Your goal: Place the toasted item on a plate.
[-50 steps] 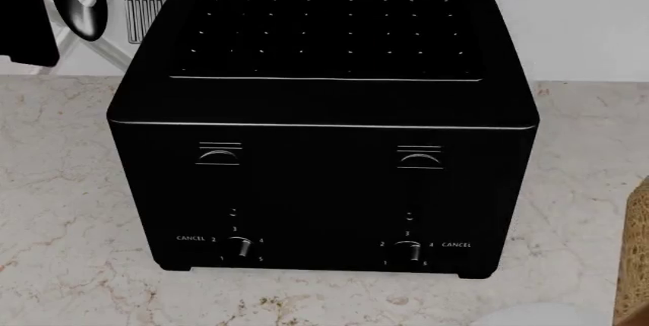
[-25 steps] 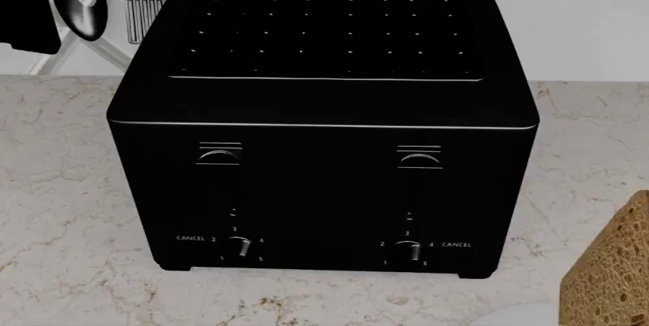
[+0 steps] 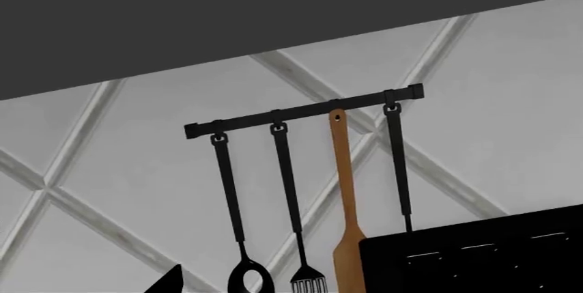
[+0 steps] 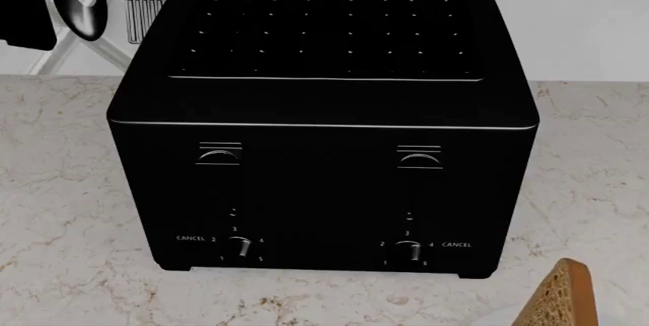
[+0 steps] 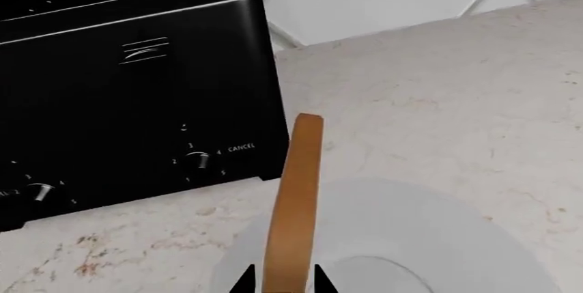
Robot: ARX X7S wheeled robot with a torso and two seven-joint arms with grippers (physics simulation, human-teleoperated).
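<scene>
While the right jaws pinch the toast [image 5: 293,204] over the plate [image 5: 474,238], seemingly clear, left jaws stay open.

The toaster [image 4: 322,121] is black with tiny white words and numbers by its knobs. The toast [image 5: 293,201] is golden brown, the plate [image 5: 455,238] plain white. The counter [image 4: 61,189] is cream with brown speckles.
</scene>
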